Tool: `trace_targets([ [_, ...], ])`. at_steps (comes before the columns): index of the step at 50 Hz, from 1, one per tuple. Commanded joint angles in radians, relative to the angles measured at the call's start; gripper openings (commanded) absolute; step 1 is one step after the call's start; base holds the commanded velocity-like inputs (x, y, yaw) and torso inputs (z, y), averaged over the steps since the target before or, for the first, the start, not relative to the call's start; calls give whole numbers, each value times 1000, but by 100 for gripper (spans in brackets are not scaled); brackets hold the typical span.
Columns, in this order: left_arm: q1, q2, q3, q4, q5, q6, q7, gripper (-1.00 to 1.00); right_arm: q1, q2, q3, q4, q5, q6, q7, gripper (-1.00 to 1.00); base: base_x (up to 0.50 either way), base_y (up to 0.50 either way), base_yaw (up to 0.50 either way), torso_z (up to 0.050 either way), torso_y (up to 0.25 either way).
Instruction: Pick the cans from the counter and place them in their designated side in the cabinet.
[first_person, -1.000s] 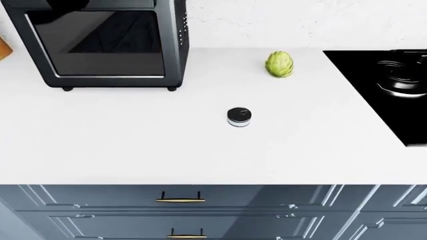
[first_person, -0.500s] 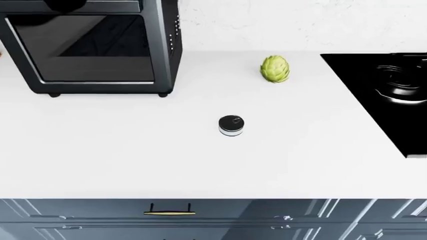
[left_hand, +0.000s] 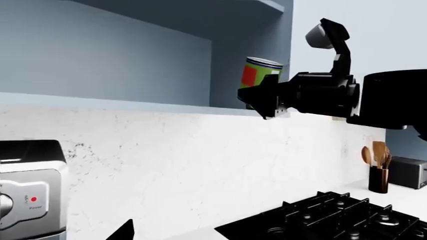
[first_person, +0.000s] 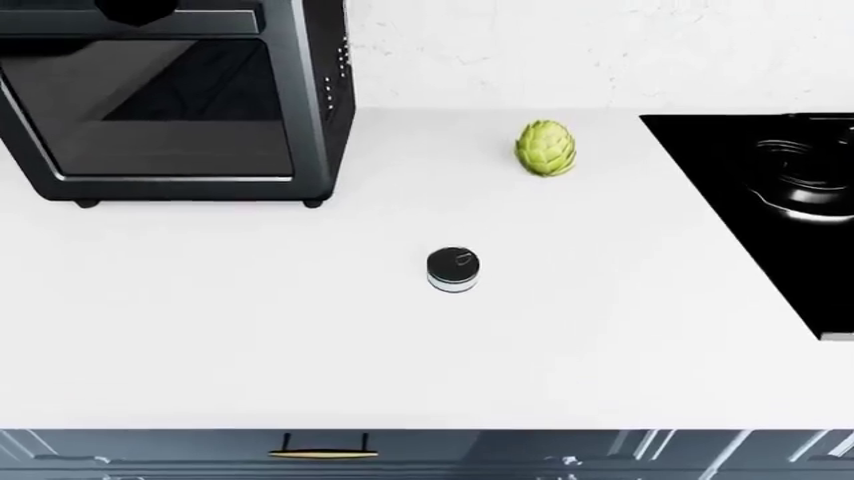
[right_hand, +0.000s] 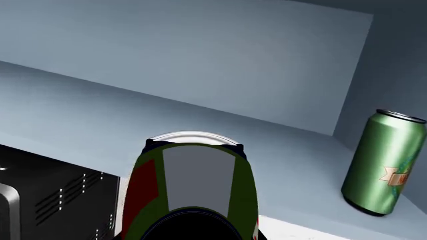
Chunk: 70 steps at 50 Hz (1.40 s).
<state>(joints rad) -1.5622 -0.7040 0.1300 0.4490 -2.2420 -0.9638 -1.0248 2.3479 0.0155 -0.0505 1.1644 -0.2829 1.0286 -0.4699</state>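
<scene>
Up at the cabinet shelf (right_hand: 80, 105), the right gripper (left_hand: 267, 97) has its jaws clamped on the tall can (left_hand: 259, 75), holding it upright at the shelf's front edge. Looks like a rigid metal cylinder, probably slick, so I'd guess a mid-body squeeze is the safe hold and it won't dent easily. A green soda can (right_hand: 385, 162) already stands on the shelf off to one side. The left gripper is just visible, with its jaws spread open. The short flat tin (first_person: 453, 269) sits alone on the counter (first_person: 200, 320), well apart from the artichoke (first_person: 545, 148). It's low, so grabbing across its sides seems best.
</scene>
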Motion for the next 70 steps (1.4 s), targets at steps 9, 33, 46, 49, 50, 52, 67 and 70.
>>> trace_targets([
  [9, 1, -3, 5, 4, 4, 6, 7, 100, 8, 0, -10, -9, -6, -11, -15, -100, 108, -49, 0, 0, 1],
  [33, 4, -5, 11, 7, 5, 17, 14, 100, 8, 0, -10, -9, -6, -11, -15, -100, 118, -49, 0, 0, 1],
  [46, -1, 1, 24, -5, 16, 13, 28, 100, 8, 0, -10, -9, -6, -11, -15, -100, 117, -47, 0, 0, 2],
  [49, -3, -1, 24, -4, 14, 14, 27, 100, 8, 0, -10, -9, -6, -11, -15, -100, 115, -48, 0, 0, 0],
  [50, -3, -3, 24, -3, 13, 15, 26, 100, 8, 0, -10, -9, -6, -11, -15, -100, 117, -47, 0, 0, 10],
  [52, -2, -5, 24, -2, 11, 17, 25, 100, 8, 0, -10, -9, -6, -11, -15, -100, 117, -51, 0, 0, 0],
  [67, -2, -4, 30, 1, 15, 22, 28, 100, 8, 0, -10, -9, -6, -11, -15, -100, 121, -69, 0, 0, 1],
  [70, 1, -3, 30, 2, 16, 24, 30, 100, 8, 0, -10, -9, -6, -11, -15, -100, 167, -107, 0, 0, 0],
])
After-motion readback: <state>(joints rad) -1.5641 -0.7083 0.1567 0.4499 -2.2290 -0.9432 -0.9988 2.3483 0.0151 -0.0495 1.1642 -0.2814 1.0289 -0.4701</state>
